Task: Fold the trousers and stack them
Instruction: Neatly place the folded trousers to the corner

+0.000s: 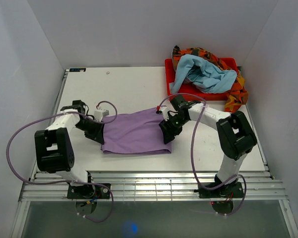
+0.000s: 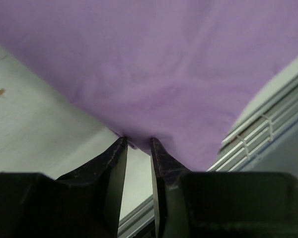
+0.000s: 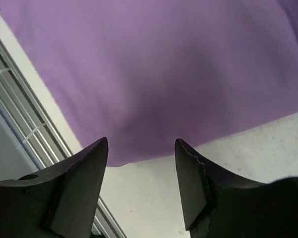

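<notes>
The lilac trousers (image 1: 136,133) lie folded into a rectangle on the white table, between my two grippers. My left gripper (image 1: 98,132) is at the cloth's left edge. In the left wrist view its fingers (image 2: 137,141) stand close together, near a corner of the trousers (image 2: 154,69) but holding nothing. My right gripper (image 1: 167,132) is at the cloth's right edge. In the right wrist view it (image 3: 141,144) is open and empty, its tips just short of the trousers' edge (image 3: 159,79), with bare table between the fingers.
A red tray (image 1: 201,89) at the back right holds a light blue cloth (image 1: 204,74) and an orange patterned cloth (image 1: 237,94) that spills over its right side. A slatted metal rail (image 1: 149,186) runs along the table's near edge.
</notes>
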Controlling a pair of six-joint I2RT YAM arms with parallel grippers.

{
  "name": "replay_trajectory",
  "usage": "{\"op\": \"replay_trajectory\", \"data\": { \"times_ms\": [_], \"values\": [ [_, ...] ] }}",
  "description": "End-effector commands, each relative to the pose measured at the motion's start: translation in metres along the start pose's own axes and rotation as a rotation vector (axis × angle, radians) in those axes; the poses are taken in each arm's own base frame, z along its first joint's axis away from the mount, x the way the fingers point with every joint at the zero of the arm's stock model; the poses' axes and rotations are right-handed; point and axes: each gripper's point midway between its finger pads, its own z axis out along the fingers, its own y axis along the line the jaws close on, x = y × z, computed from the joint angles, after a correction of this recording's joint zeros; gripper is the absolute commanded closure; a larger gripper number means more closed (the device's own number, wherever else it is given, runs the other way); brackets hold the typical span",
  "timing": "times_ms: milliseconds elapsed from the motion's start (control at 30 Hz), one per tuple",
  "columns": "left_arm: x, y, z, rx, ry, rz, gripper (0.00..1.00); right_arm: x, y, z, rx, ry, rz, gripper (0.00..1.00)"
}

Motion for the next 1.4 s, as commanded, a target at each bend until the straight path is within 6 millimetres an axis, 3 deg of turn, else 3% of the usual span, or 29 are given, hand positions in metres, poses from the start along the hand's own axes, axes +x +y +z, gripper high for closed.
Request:
{"op": "replay_trajectory", "data": {
  "times_ms": [0, 133, 267, 367, 433, 467, 533, 567, 600, 633, 667, 700, 733, 767, 833, 867, 933, 1033, 1100, 1133, 1233, 1333, 1367],
  "values": [
    [-0.001, 0.043, 0.017, -0.165, 0.010, -0.080, 0.64, 0.008, -0.010, 0.016, 0.000, 0.038, -0.010, 0.38],
    [0.005, 0.072, 0.024, -0.269, 0.038, -0.130, 0.68, -0.003, -0.030, 0.026, 0.049, 0.044, -0.019, 0.39],
    [-0.002, 0.104, 0.014, -0.377, 0.004, -0.171, 0.72, -0.020, -0.042, 0.035, 0.054, 0.037, -0.028, 0.39],
    [-0.018, 0.136, -0.014, -0.465, -0.067, -0.205, 0.72, -0.042, -0.034, 0.034, 0.008, -0.004, -0.045, 0.37],
    [-0.036, 0.147, -0.040, -0.493, -0.150, -0.204, 0.63, -0.054, -0.022, 0.030, -0.045, -0.037, -0.053, 0.34],
    [-0.060, 0.143, -0.065, -0.511, -0.232, -0.149, 0.59, -0.065, -0.017, 0.020, -0.045, -0.065, -0.068, 0.30],
    [-0.086, 0.124, -0.089, -0.511, -0.316, -0.078, 0.49, -0.078, -0.006, 0.001, -0.044, -0.119, -0.094, 0.23],
    [-0.103, 0.106, -0.112, -0.531, -0.373, -0.053, 0.40, -0.082, -0.003, -0.008, -0.033, -0.143, -0.105, 0.21],
    [-0.117, 0.085, -0.114, -0.507, -0.388, -0.010, 0.38, -0.081, -0.001, -0.014, -0.023, -0.152, -0.101, 0.18],
    [-0.126, 0.067, -0.118, -0.478, -0.406, 0.000, 0.36, -0.087, 0.000, -0.034, 0.008, -0.197, -0.099, 0.14],
    [-0.133, 0.050, -0.120, -0.453, -0.426, -0.006, 0.18, -0.087, -0.002, -0.043, 0.030, -0.214, -0.089, 0.11],
    [-0.143, 0.026, -0.115, -0.461, -0.440, -0.056, 0.16, -0.083, -0.006, -0.050, 0.049, -0.223, -0.074, 0.09],
    [-0.147, 0.012, -0.107, -0.462, -0.424, -0.070, 0.16, -0.084, -0.014, -0.071, 0.100, -0.264, -0.062, 0.06],
    [-0.149, -0.016, -0.087, -0.431, -0.381, -0.050, 0.16, -0.081, -0.021, -0.080, 0.132, -0.278, -0.043, 0.10],
    [-0.140, -0.028, -0.065, -0.453, -0.343, -0.201, 0.15, -0.070, -0.042, -0.104, 0.229, -0.298, 0.009, 0.10],
    [-0.134, -0.043, -0.049, -0.433, -0.299, -0.215, 0.15, -0.065, -0.049, -0.111, 0.264, -0.301, 0.030, 0.10],
    [-0.118, -0.049, -0.021, -0.417, -0.236, -0.343, 0.15, -0.049, -0.068, -0.130, 0.357, -0.303, 0.084, 0.10],
    [-0.108, -0.058, 0.006, -0.406, -0.191, -0.367, 0.15, -0.031, -0.081, -0.147, 0.409, -0.306, 0.130, 0.10],
    [-0.105, -0.061, 0.027, -0.401, -0.148, -0.403, 0.15, -0.022, -0.084, -0.146, 0.405, -0.304, 0.156, 0.10],
    [-0.106, -0.061, 0.033, -0.405, -0.139, -0.411, 0.15, -0.019, -0.084, -0.148, 0.406, -0.309, 0.165, 0.10],
    [-0.098, -0.036, 0.061, -0.511, -0.067, -0.458, 0.16, -0.013, -0.082, -0.144, 0.386, -0.301, 0.180, 0.10],
    [-0.083, 0.015, 0.075, -0.712, 0.030, -0.468, 0.21, -0.011, -0.085, -0.145, 0.398, -0.293, 0.190, 0.10],
    [-0.082, 0.039, 0.067, -0.766, 0.036, -0.514, 0.24, -0.011, -0.086, -0.145, 0.403, -0.292, 0.191, 0.10]
  ]
}}
